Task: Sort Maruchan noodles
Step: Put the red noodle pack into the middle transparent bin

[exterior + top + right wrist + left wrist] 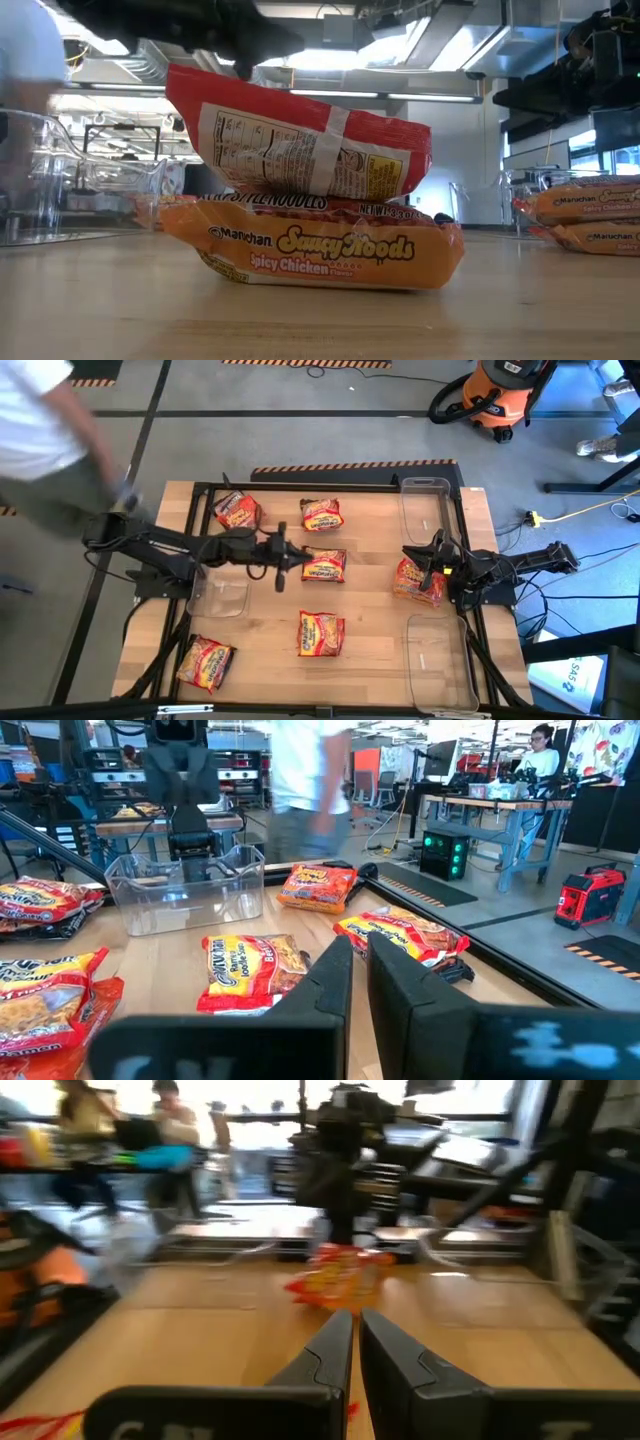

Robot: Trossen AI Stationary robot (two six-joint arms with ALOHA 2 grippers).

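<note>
Several red-and-yellow Maruchan noodle packets lie flat on the wooden table: two at the far side [237, 512] [321, 514], one mid-table [323, 565], a pile at the right [418, 582], one at the near left [205, 662]. At the near middle a red packet [300, 145] rests on an orange one [320, 250]. My left gripper [300, 557] [355, 1335] is shut and reaches level over the table, just left of the mid-table packet. My right gripper [432, 558] [358, 960] is shut and hangs by the right pile. Neither holds anything.
Clear plastic bins [218, 595] stand at the far right [425, 505], the near right [438, 660] and the left under my left arm. A person in a white top [40, 420] leans in at the table's far left corner. A black frame [300, 487] edges the table.
</note>
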